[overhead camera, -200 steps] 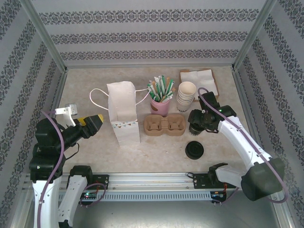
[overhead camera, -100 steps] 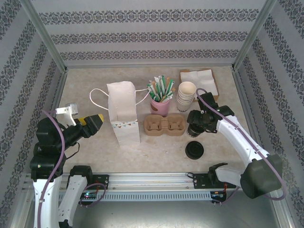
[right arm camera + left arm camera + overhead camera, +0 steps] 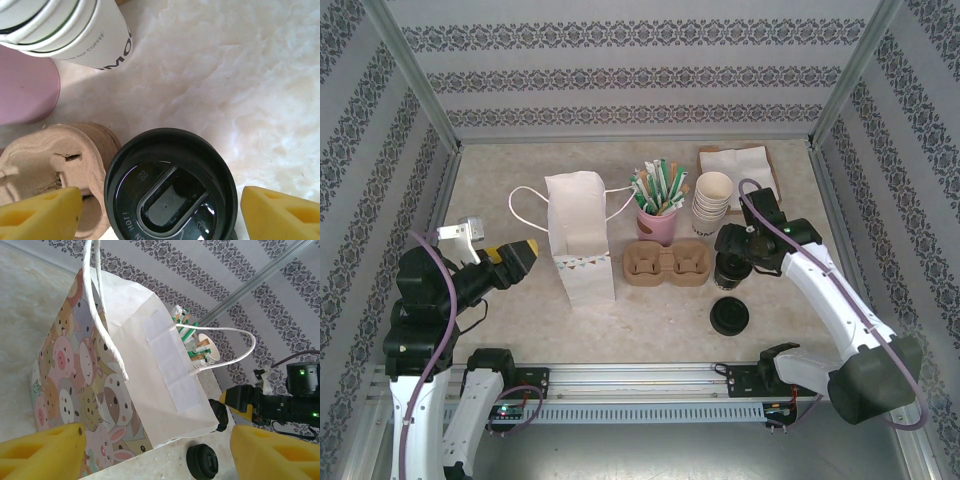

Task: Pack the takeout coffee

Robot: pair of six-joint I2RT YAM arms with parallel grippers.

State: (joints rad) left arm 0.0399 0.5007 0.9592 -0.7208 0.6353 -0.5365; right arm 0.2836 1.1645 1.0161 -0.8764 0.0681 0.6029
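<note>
- Takeout coffee (image 3: 170,192) stands upright on the table, just right of the cardboard carrier (image 3: 65,160), with the cup stack (image 3: 713,203) on its far side and the loose lid (image 3: 729,317) on its near side.
- Right gripper (image 3: 160,205) straddles the coffee's lid. Its jaws have spread slightly wider over the last second, so no grip is judged and pickup remains outstanding.
- Left gripper (image 3: 157,440) is open and empty, facing the paper bag (image 3: 125,375) at left.
- Cup body is only partly hidden beneath its lid and the gripper. Contact at the right finger cannot be confirmed.
</note>
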